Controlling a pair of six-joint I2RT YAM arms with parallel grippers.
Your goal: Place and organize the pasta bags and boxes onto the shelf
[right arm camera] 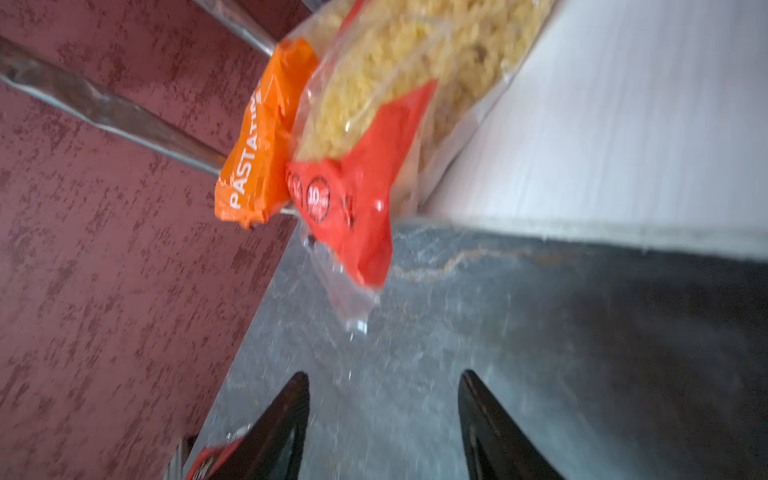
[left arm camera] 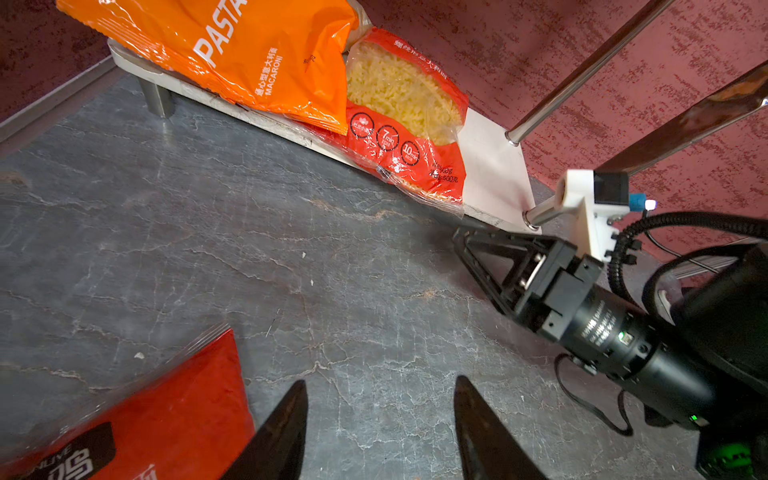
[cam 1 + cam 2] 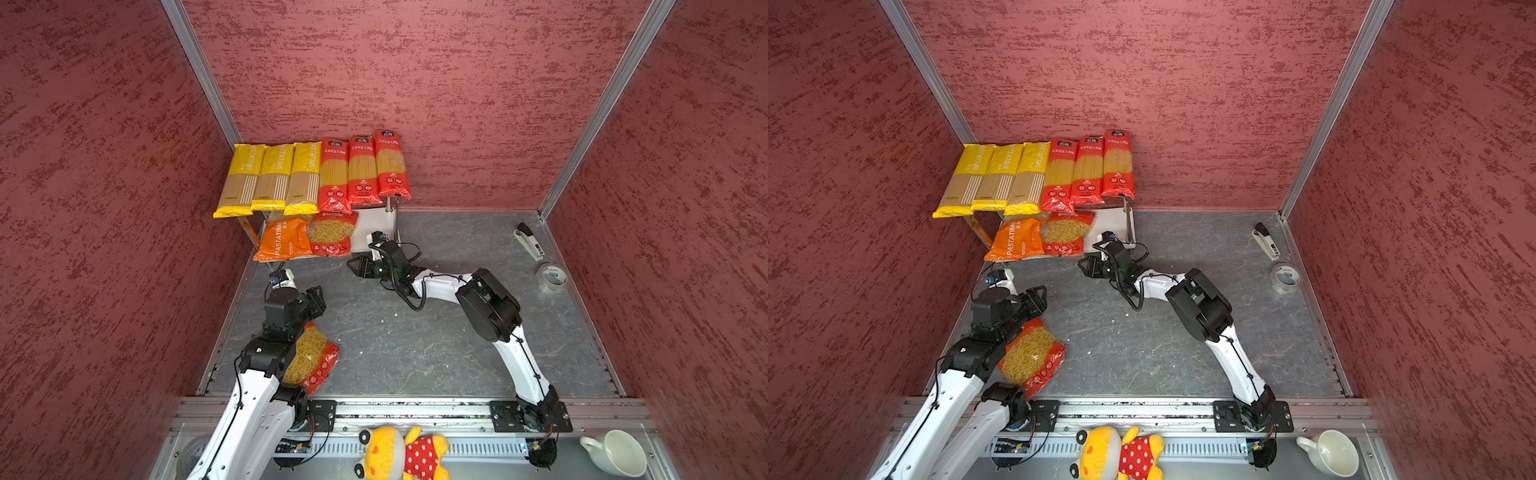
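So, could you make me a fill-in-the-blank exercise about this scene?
1. The shelf holds, on its upper tier, three yellow spaghetti packs and ___ red spaghetti packs.
2. The orange macaroni bag lies on its ___ tier.
3. The red pasta bag on the table lies partly under the ___ arm.
4. The left gripper and right gripper are both ___.
Missing words: three; lower; left; open.

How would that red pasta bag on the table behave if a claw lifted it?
Probably floppy: the red pasta bag is a soft pillow of loose pasta pieces, so it may sag. Its glossy film looks slippery.
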